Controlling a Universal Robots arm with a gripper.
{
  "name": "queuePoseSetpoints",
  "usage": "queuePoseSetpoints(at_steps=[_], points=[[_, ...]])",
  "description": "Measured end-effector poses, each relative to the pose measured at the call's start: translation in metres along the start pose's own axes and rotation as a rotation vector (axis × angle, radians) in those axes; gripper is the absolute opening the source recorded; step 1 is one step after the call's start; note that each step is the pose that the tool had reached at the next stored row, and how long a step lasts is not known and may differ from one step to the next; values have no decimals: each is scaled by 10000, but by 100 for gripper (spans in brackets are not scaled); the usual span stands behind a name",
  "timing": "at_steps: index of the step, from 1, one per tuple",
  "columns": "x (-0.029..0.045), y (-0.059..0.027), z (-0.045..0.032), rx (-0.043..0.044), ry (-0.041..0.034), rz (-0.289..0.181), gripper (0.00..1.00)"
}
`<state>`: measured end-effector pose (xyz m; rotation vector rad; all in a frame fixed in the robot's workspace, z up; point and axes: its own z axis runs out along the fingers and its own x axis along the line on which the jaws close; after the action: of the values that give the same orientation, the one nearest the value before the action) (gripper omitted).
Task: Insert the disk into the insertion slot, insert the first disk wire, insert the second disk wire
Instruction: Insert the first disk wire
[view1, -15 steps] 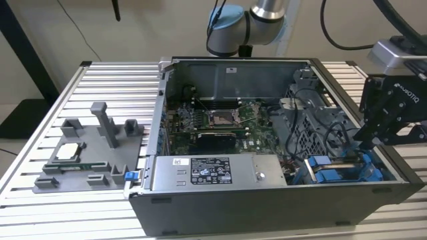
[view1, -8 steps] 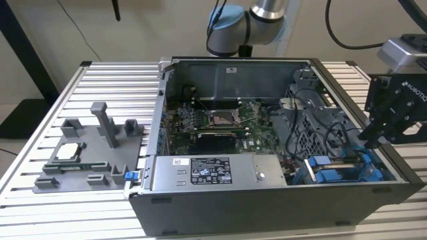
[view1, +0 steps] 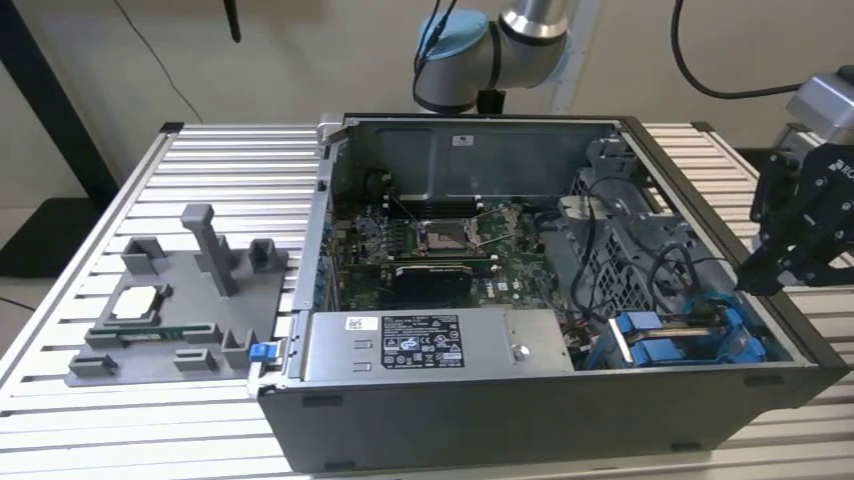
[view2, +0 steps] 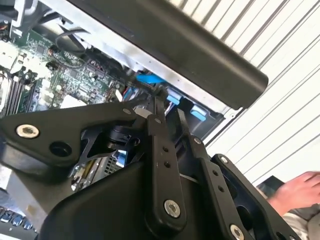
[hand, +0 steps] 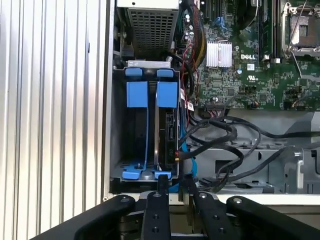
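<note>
- The disk (hand: 169, 131) stands on edge in the slot (hand: 136, 95), mostly hidden between blue rails.
- A blue wire (hand: 184, 156) runs down to the claw (hand: 176, 182); whether the claw pinches it, I cannot tell.
- Black wires (hand: 235, 136) crowd beside the slot.
- A person's hand (view2: 296, 192) shows partly, over the ribbed surface (view2: 290, 100).

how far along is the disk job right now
Done: the disk looks seated in the slot. In hand: the tool hovers at the slot's end by a blue wire. Left: I can't tell whether either wire is plugged in.
</note>
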<state>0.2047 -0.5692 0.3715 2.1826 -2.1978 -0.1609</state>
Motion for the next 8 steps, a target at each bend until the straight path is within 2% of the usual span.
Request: queuePoseSetpoints(at_steps=[2,5,6,8], points=[[0,-20,-2,-1,-80,-5,100],[0,-32,0,1,-307,34,100],[1,-34,4,3,-356,76,100],[0,-38,19,12,-398,227,100]])
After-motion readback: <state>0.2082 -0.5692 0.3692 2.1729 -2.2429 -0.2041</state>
